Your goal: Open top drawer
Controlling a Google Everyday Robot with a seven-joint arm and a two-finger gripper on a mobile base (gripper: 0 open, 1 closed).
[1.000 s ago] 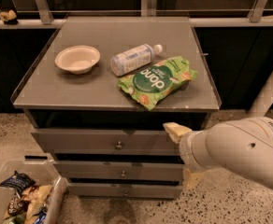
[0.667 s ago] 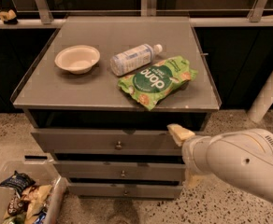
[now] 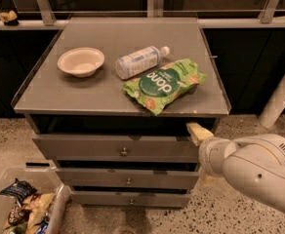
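The top drawer point(image 3: 84, 147) is found in the middle of the frame, just beneath the grey cabinet top point(image 3: 59, 99). Its small knob point(image 3: 124, 151) is at centre, and a dark gap is seen above its front. It is judged to be barely drawn out, if at all.

The gripper point(image 3: 201, 155) is placed at the drawer front's right end, centre right of the frame. Its jaws are spread, with the upper finger point(image 3: 197, 132) at the front's top right corner and the other seen lower down. The knob is left untouched.

The step in hand is judged to be gaining purchase on the front. A straight pull toward the lower edge of the frame would then be called for.

Above, a bowl point(image 3: 81, 61), a bottle point(image 3: 138, 61) and a green snack bag point(image 3: 164, 84) are set on the cabinet top.
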